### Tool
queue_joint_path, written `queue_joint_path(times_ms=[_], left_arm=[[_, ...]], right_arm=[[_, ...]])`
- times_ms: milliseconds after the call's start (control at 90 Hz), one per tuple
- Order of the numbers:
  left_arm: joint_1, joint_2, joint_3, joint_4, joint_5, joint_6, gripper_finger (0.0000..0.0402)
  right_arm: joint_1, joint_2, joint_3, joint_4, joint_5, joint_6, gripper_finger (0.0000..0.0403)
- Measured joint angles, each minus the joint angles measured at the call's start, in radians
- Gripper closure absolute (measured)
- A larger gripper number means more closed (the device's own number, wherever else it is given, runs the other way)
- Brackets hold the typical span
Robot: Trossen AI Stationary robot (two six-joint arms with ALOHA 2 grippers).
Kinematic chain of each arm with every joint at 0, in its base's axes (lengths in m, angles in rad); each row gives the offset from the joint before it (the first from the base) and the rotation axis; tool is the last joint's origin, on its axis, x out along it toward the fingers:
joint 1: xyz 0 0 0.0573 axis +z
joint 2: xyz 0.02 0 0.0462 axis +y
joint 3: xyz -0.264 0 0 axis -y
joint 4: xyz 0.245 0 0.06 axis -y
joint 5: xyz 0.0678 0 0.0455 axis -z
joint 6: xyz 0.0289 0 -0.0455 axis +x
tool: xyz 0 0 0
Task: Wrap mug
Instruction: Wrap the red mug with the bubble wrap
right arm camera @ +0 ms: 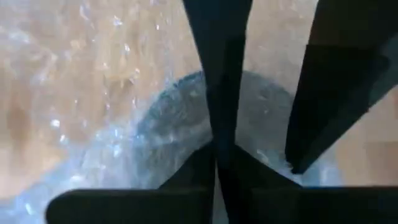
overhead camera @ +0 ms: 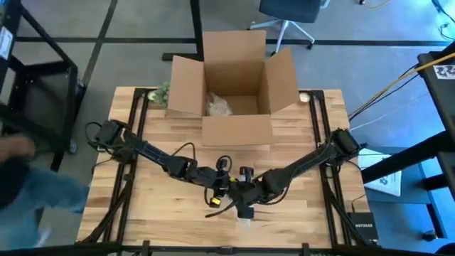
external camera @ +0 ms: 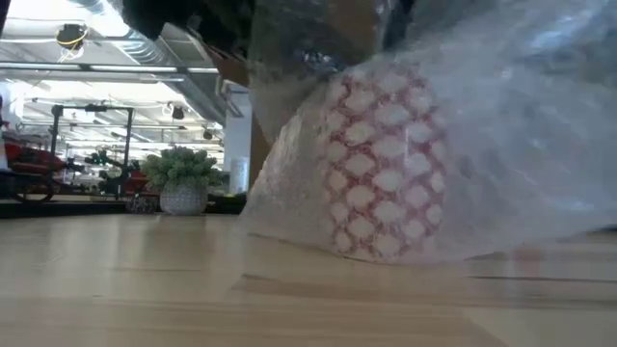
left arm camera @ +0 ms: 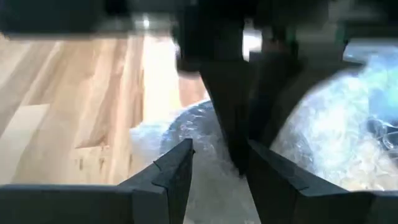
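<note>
The mug [external camera: 381,164], red with a white pattern, stands near the table's front edge inside clear bubble wrap [external camera: 501,125]. Both arms meet over it in the high view. My left gripper [overhead camera: 229,195] [left arm camera: 217,180] is open, its fingers apart with bubble wrap [left arm camera: 214,186] between them. My right gripper [overhead camera: 245,211] [right arm camera: 214,165] is shut, its tips down at the wrapped round mouth of the mug [right arm camera: 180,118]. The low view hides both grippers' tips behind the wrap. My left gripper stands over the wrap with one finger [left arm camera: 177,171] on either side of a bunch of it; whether the fingers touch it cannot be told. My right gripper comes from above with its shut fingertips [right arm camera: 217,177] against the wrap over the mug's mouth [right arm camera: 186,134]. Whether a layer is caught between them cannot be told.
An open cardboard box [overhead camera: 234,85] with crumpled wrap inside stands at the table's far middle. A small potted plant [overhead camera: 160,92] sits left of the box. Bare wooden tabletop [overhead camera: 156,206] lies to either side of the arms. A person's arm shows at the picture's left edge [overhead camera: 21,178].
</note>
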Motion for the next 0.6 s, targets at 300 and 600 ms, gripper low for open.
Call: queue_joint_path(times_ms=[300, 600], left_arm=[[0.001, -0.005, -0.001, -0.013, 0.000, -0.001, 0.0274], [-0.002, -0.004, 0.008, -0.017, 0.000, -0.002, 0.0274]], right_arm=[[0.027, -0.008, 0.268, -0.301, 0.025, 0.011, 0.0402], [0.180, -0.021, 0.124, -0.391, 0.126, 0.284, 0.0402]])
